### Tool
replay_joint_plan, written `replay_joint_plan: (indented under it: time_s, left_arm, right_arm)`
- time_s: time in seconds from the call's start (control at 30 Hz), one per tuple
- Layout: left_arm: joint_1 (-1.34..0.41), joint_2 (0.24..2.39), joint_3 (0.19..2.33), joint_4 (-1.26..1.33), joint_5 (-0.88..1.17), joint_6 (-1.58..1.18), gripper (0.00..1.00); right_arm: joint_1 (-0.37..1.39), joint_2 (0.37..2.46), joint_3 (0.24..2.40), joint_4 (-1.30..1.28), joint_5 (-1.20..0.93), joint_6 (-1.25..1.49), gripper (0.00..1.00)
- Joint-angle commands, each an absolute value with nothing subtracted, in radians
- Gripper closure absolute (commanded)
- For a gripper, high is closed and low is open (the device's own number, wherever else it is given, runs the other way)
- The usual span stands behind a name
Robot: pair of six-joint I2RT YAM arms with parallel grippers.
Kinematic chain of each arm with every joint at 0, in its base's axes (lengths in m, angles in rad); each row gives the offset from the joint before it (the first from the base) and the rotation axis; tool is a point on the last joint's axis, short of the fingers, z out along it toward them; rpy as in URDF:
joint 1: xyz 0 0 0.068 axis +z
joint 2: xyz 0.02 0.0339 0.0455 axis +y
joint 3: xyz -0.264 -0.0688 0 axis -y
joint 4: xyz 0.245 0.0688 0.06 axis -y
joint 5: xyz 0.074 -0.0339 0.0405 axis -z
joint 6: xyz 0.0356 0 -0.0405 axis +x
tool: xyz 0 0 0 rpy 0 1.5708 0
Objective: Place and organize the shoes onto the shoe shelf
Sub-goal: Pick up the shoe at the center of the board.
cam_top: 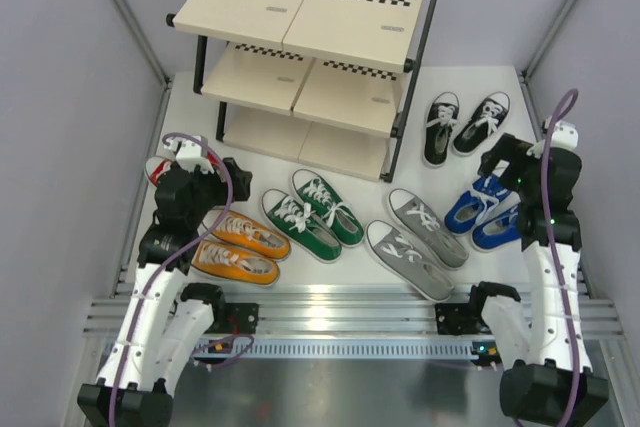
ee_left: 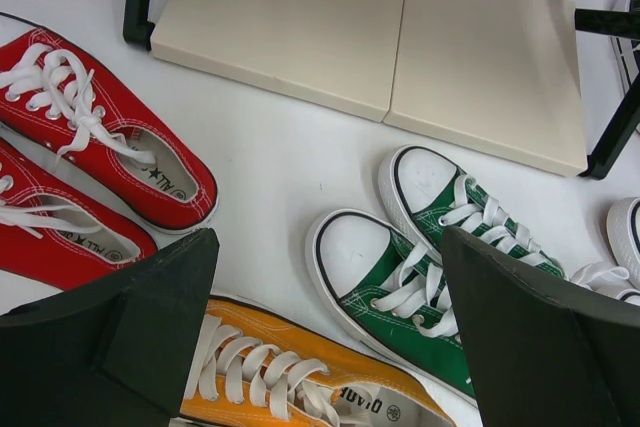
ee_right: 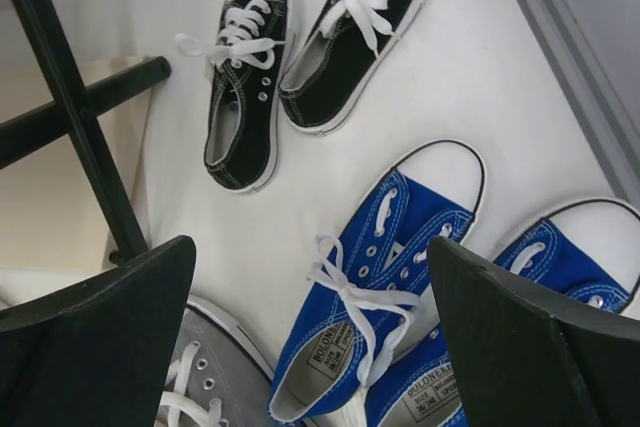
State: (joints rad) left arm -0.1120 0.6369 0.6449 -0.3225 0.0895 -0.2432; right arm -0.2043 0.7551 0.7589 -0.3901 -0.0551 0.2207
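Left gripper point(ee_left: 325, 257): wide open, gripping nothing, hanging over the orange shoes point(ee_left: 300, 377)
Right gripper point(ee_right: 310, 247): I see it spread wide too, nothing held, above the blue pair point(ee_right: 380, 277)
Shoes point(cam_top: 312, 212): all on the table point(cam_top: 470, 82), by the shelf point(cam_top: 300, 7)

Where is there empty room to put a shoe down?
All three tiers of the shoe shelf look bare. On the table, white space lies behind the black shoes. The front row, orange shoes to blue shoes, is crowded.

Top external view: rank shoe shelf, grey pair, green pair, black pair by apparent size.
1. Three-tier beige-panel, black-tube shoe shelf.
2-3. Grey canvas sneakers and green canvas sneakers look alike; unranked.
4. Black canvas sneakers, though farther from camera, so unsure.
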Motion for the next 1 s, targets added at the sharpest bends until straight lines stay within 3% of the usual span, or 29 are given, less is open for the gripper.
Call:
replay_joint_plan:
  time_s: [0.0, 0.17, 0.33, 0.57, 0.7, 0.97]
  left_arm:
    - [-0.114, 0.634, 0.658, -0.261, 0.098, -0.232, 0.02]
    - [-0.114, 0.644, 0.661, -0.265, 0.094, -0.233, 0.02]
    - [-0.114, 0.647, 0.667, -0.276, 0.043, -0.247, 0.02]
    - [-0.114, 0.722, 0.707, -0.330, -0.075, -0.319, 0.05]
    - [-0.112, 0.836, 0.736, -0.377, -0.170, -0.405, 0.18]
    - [-0.081, 0.966, 0.769, -0.347, -0.281, -0.673, 0.31]
  right_arm:
    - [-0.215, 0.718, 0.785, -0.365, -0.130, 0.212, 0.01]
    - [-0.212, 0.698, 0.776, -0.364, -0.306, 0.057, 0.01]
    - [-0.204, 0.729, 0.837, -0.517, -0.748, -0.364, 0.01]
    - [-0.201, 0.727, 0.752, -0.561, -0.831, -0.538, 0.01]
    - [-0.201, 0.715, 0.749, -0.594, -0.851, -0.568, 0.01]
    - [-0.201, 0.701, 0.752, -0.632, -0.856, -0.595, 0.01]
